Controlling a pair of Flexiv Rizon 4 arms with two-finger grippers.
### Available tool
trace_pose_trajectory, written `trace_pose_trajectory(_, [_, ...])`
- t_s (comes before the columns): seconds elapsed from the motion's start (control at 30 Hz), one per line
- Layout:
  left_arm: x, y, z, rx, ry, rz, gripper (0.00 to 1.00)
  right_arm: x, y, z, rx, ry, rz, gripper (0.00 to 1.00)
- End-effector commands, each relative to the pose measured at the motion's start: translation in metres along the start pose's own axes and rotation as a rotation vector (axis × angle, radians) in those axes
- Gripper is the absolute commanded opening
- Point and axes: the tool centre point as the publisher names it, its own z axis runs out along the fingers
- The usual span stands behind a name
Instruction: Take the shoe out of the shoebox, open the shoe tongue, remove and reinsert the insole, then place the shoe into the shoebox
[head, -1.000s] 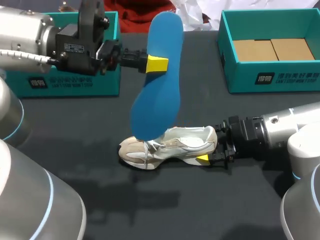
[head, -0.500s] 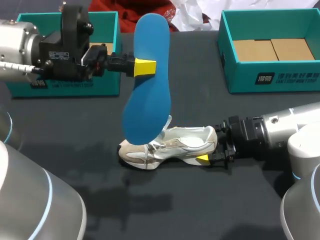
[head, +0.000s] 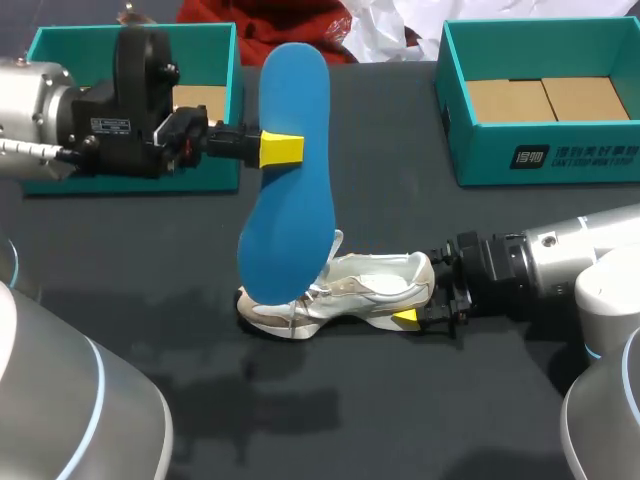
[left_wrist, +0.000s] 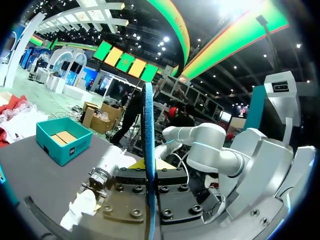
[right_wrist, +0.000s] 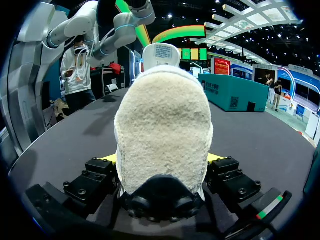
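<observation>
Bright, even light from above leaves soft shadows on the matte black table (head: 400, 420) beneath the beige suede sneaker (head: 370, 285) and the blue foam insole (head: 290, 180), and a pale sheen on the silver right arm (head: 590, 240).

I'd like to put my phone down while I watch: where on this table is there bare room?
Bare table lies between the blue insole and the right shoebox, and along the near edge in front of the shoe. The middle is crowded: the left gripper holds the insole over the shoe's front, and the right gripper clamps its heel.
</observation>
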Motion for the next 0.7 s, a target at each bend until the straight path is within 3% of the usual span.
trace_pose_trajectory(0.03, [0.0,0.006,-0.001,0.006,0.001,-0.005,0.0,0.001,-0.001,0.001,0.003,-0.002,0.0,0.0])
trace_pose_trajectory(0.4, [0.0,0.007,-0.001,0.009,-0.001,-0.017,0.0,0.001,-0.001,-0.001,0.028,-0.02,0.017,0.0])
trace_pose_trajectory(0.43, [0.0,0.007,-0.001,0.009,-0.001,-0.017,0.0,0.001,-0.002,-0.002,0.037,-0.036,0.025,0.08])
trace_pose_trajectory(0.47, [0.0,0.007,-0.001,0.009,-0.001,-0.017,0.0,0.001,-0.002,-0.004,0.039,-0.04,0.025,0.39])
trace_pose_trajectory(0.5, [0.0,0.007,-0.001,0.009,-0.001,-0.017,0.0,0.002,-0.002,-0.005,0.05,-0.048,0.027,1.0])
trace_pose_trajectory(0.7, [0.0,0.007,-0.001,0.009,-0.001,-0.017,0.0,0.003,-0.002,-0.01,0.1,-0.055,0.037,1.0])
